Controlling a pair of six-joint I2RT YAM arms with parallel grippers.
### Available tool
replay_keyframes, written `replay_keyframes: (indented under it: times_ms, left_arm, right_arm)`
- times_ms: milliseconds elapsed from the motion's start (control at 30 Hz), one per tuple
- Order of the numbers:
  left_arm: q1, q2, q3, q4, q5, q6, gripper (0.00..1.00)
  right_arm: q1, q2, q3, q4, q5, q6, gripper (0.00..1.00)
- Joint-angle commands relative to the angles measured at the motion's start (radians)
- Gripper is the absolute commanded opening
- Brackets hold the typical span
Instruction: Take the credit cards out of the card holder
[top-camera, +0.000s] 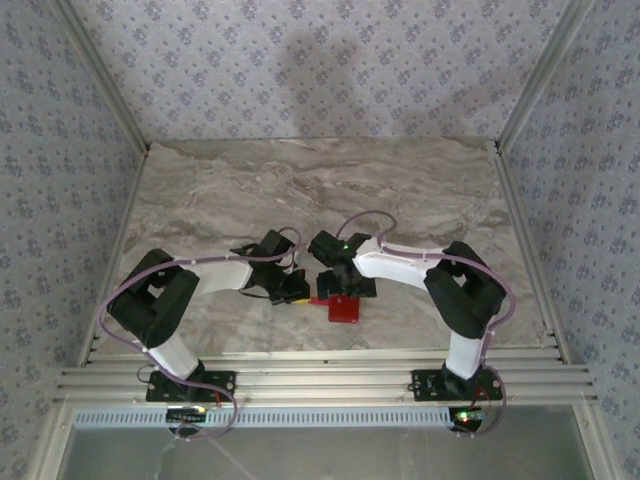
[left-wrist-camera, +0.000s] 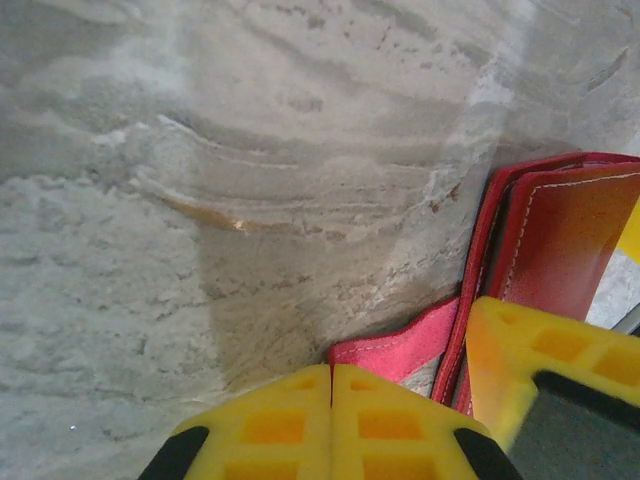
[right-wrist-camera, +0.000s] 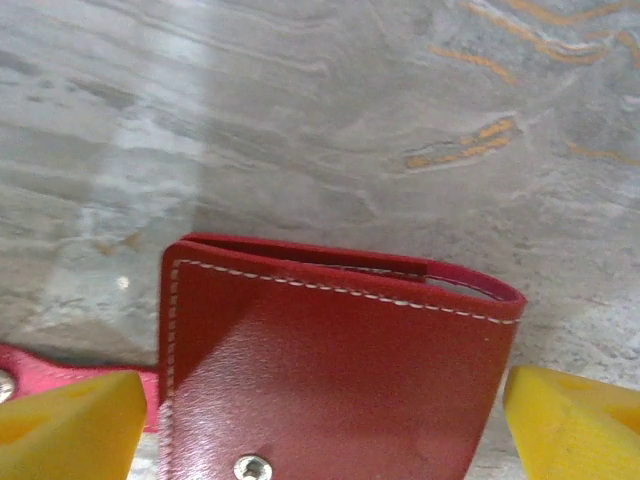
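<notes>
We see the left gripper (left-wrist-camera: 332, 400) pinching the strap tab (left-wrist-camera: 400, 345), which we judge anchors the closed red card holder (right-wrist-camera: 340, 330) on the marble table (right-wrist-camera: 300, 120). The right gripper (right-wrist-camera: 325, 410) is spread astride the holder, placed to open it.

The red leather card holder (top-camera: 343, 309) lay folded shut and flat on the marbled table (top-camera: 300, 190), close to its near edge and about midway across. White stitching ran along its border, a silver snap stud (right-wrist-camera: 251, 466) sat on the upper face, and its thin pink-red strap tab (left-wrist-camera: 400, 350) stretched out flat to one side.
</notes>
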Motion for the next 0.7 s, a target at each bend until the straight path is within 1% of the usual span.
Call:
replay_keyframes:
  times_ms: [0,300,333,667]
  left_arm:
    - [0.006,-0.015,-0.018,-0.018,-0.001,-0.006,0.03]
    - [0.007,-0.02,-0.014,-0.041,-0.016,-0.001,0.04]
    - [0.008,-0.019,-0.013,-0.047,-0.021,0.001,0.03]
    - [0.029,-0.037,-0.008,-0.096,-0.056,0.004,0.03]
  right_arm:
    - [0.012,0.019,0.025,-0.077,0.064,0.046,0.94]
    - [0.017,0.01,0.025,-0.121,0.075,0.052,0.92]
    - [0.016,0.003,0.057,-0.124,0.076,0.053,0.92]
    - [0.005,-0.075,0.046,-0.168,0.089,0.043,0.88]
